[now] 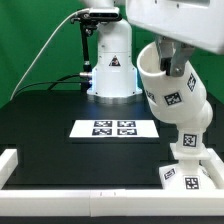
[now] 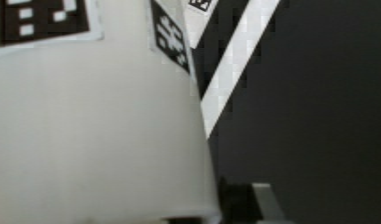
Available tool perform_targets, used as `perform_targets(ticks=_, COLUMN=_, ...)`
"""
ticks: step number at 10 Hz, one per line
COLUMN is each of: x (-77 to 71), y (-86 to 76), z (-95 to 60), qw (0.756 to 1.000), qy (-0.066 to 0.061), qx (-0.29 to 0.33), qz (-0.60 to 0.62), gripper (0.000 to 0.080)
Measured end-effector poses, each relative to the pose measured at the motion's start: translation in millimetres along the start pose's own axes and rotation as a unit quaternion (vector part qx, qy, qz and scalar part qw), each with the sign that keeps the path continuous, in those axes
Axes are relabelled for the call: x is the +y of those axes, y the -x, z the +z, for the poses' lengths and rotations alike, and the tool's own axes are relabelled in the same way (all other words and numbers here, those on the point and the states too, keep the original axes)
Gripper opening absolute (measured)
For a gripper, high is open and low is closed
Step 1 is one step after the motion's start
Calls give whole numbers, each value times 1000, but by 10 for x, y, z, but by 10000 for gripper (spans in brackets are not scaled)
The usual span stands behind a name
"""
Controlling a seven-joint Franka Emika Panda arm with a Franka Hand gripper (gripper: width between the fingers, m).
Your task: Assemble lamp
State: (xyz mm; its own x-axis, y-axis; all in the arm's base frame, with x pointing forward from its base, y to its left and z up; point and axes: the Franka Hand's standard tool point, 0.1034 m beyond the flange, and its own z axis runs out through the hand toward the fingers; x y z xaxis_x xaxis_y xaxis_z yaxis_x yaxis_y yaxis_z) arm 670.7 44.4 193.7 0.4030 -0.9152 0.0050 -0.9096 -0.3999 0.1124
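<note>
No readable words or numbers appeared. A warning triangle sign stood on the robot pedestal (image 1: 112, 68). Square tags marked the shade (image 1: 168, 88).

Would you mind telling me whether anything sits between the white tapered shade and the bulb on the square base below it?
Nothing visible does. The matte white tapered shade hangs tilted, directly above the white bulb stem standing on the flat square base. The marker board lies off toward the exterior view's left, clear of that path.
</note>
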Motion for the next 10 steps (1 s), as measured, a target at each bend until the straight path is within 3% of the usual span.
perform_targets(ticks=6, x=-13, y=39, z=74, qw=1000, qy=2, qx=0, qz=-4, gripper=45)
perform_targets(ticks=8, x=-30, y=238, z=58, qw=999, qy=30, qx=29, qz=-19, gripper=45)
perform_targets(ticks=9, x=-8, y=340, z=86, qw=997, qy=60, qx=45, qz=-32, gripper=45)
perform_targets(ticks=10, x=-29, y=417, z=103, qw=994, qy=76, qx=63, qz=-48, gripper=45)
